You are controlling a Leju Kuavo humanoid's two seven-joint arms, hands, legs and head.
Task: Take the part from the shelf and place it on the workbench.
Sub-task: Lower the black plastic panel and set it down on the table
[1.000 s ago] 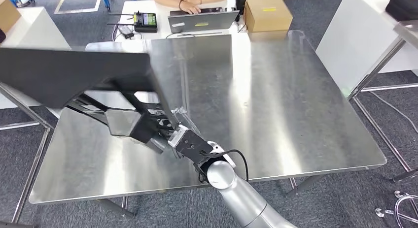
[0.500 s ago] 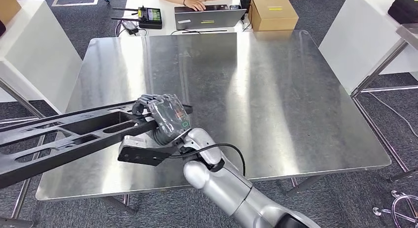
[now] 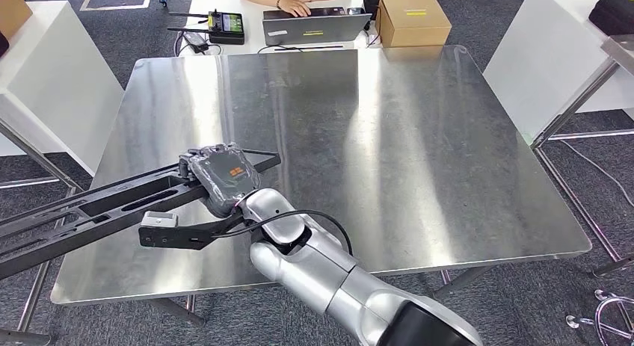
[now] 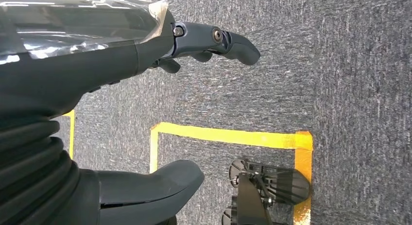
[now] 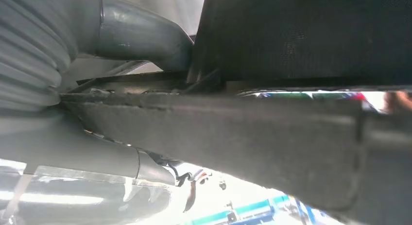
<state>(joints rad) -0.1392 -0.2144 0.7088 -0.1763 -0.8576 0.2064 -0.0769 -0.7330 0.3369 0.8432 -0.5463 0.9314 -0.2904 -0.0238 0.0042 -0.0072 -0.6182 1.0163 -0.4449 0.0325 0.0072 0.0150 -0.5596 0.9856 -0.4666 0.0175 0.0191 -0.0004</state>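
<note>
The part (image 3: 97,211) is a long black open frame with several slots. It slants low over the front left of the steel workbench (image 3: 419,152) and runs out past the left edge of the head view. My right hand (image 3: 217,174), wrapped in clear film, grips it from above near its right end. The right wrist view shows the part (image 5: 243,132) as a dark bar right against that right hand (image 5: 48,64). My left hand (image 4: 97,64) hangs over grey carpet with fingers apart and nothing in them.
Behind the workbench, a person's hands (image 3: 291,1) rest on a laptop (image 3: 314,26), with a cardboard box (image 3: 413,20) and a black device (image 3: 226,26) beside it. White tables stand at left (image 3: 45,77) and right (image 3: 553,54). Yellow tape (image 4: 228,136) marks the floor.
The view shifted a second ago. Since then my right hand has turned the part from a raised, broadside pose to a low slant, and in the last half second carried it slightly left.
</note>
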